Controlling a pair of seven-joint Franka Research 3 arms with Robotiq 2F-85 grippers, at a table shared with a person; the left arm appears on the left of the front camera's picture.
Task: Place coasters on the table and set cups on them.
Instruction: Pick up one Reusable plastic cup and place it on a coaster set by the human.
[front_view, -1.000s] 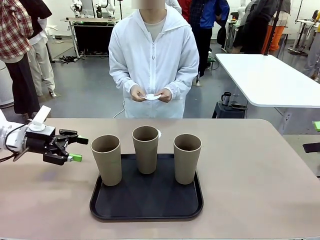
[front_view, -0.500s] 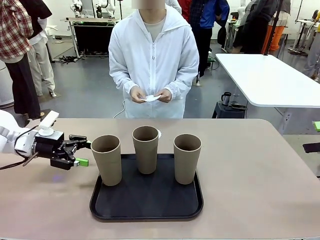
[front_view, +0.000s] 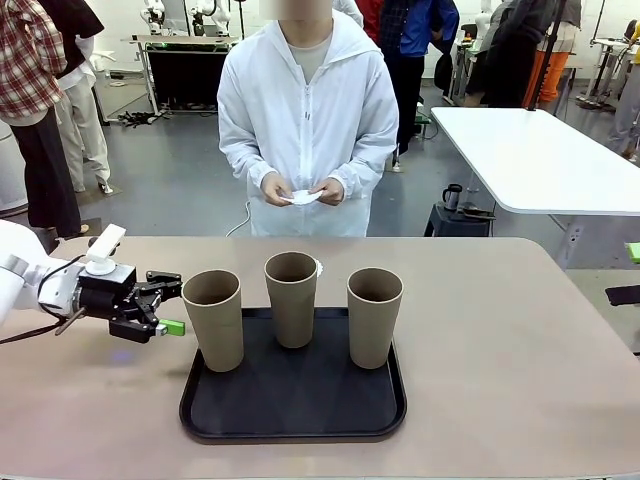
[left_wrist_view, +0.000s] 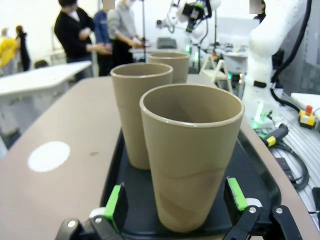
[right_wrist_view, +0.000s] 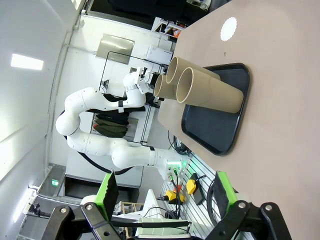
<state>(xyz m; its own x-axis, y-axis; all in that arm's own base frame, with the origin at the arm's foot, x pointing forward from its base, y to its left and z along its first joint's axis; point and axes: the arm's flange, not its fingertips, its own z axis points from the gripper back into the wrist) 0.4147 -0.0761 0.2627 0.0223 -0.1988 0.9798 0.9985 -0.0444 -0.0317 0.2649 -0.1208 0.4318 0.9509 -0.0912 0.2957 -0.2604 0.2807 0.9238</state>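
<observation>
Cups (front_view: 292, 300) on black tray (front_view: 290, 412), coaster (left_wrist_view: 48, 156) on table (front_view: 500, 340) beyond, left end effector (front_view: 175, 303) alongside.

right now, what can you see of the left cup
The left cup is a tall, tapered, handleless tumbler in matte tan, like cardboard or bamboo fibre. It is empty and stands upright on the left side of the black tray. The open left gripper is right beside it, with a green pad on either side in the wrist view. I can't see any contact.
</observation>
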